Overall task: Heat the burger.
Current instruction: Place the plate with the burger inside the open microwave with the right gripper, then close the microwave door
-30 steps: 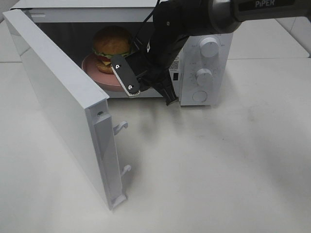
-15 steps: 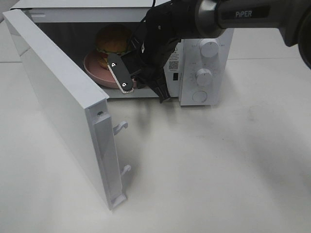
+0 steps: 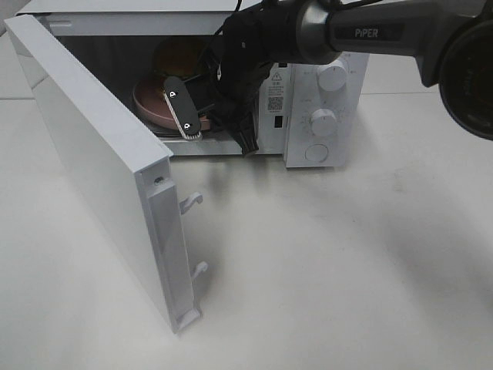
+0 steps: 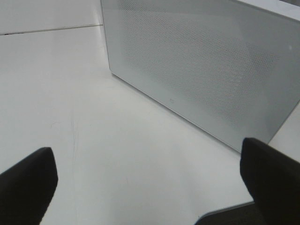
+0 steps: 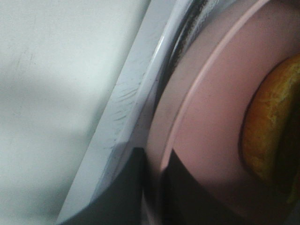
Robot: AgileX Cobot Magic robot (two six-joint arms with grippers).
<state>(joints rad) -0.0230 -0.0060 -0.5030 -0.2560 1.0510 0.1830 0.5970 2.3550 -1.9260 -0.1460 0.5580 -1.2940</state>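
On white tabletop, open microwave; right hand pinching pink plate, left hand spread.

We see the burger sitting upright on a pink plate deep inside the open microwave. Only its domed brown bun shows clearly; its lower layers are hidden.

Fig.: you are looking at a plain white bench, matte and faintly scuffed. A thin seam crosses its far left. Even light leaves only soft shadows at right.
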